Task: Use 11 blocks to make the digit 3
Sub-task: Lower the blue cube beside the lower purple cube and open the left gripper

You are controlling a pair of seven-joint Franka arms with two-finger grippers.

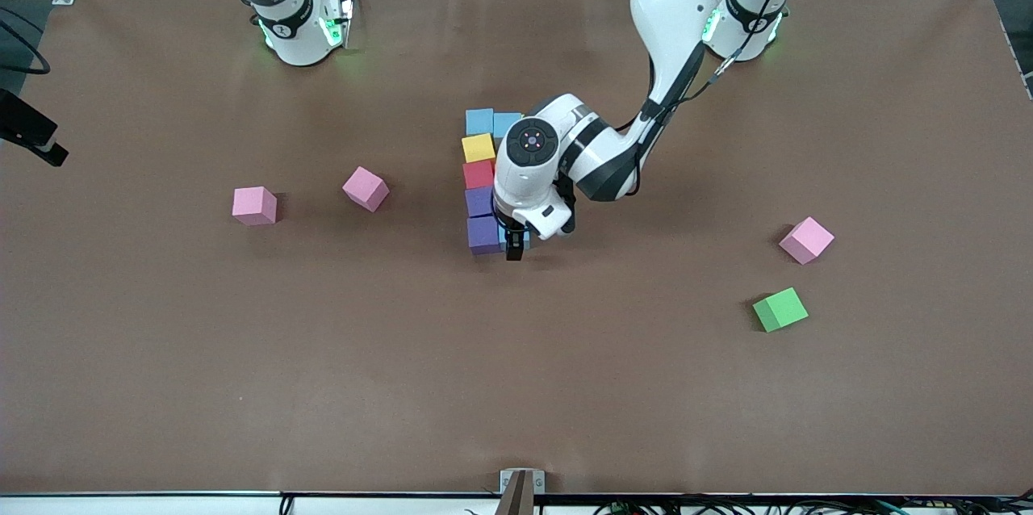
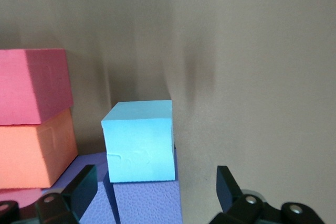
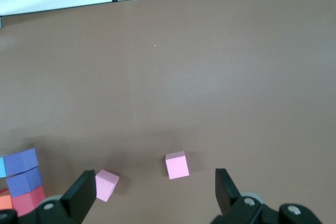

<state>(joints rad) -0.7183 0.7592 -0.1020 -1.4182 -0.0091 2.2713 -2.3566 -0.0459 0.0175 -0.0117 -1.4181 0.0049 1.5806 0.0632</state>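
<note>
The left gripper [image 1: 514,244] hung low over the nearest end of the digit 3 [image 1: 484,184], at the middle of the table [image 1: 161,378], and its jaws stood wide apart with nothing between them. In the left wrist view a light blue block [image 2: 139,141] sat free on the table between the open fingers [image 2: 81,187], touching the purple block [image 2: 147,203] beside it, so the step in hand seemed to be the release of this cube into the lowest bar of the figure. The column of the figure ran from two blue blocks [image 1: 492,123] through a yellow block [image 1: 478,148] and a red block [image 1: 478,173] down to two purple ones (the arm covered the rest of the figure, so the other bars could not be checked from the front). The green block [image 1: 779,309] lay alone, well apart from the figure, toward the left arm's end of the table and nearer to the camera, just near a pink cube [image 1: 806,240]. Two more pink cubes [image 1: 254,205] lay toward the right arm's end. The right gripper [image 3: 152,198] waited high over that end, its jaws also wide and empty. The next move probably called for lifting the left gripper straight up, without pushing the blue cube, and then going for the green block, which looked to be the last one missing.
</note>
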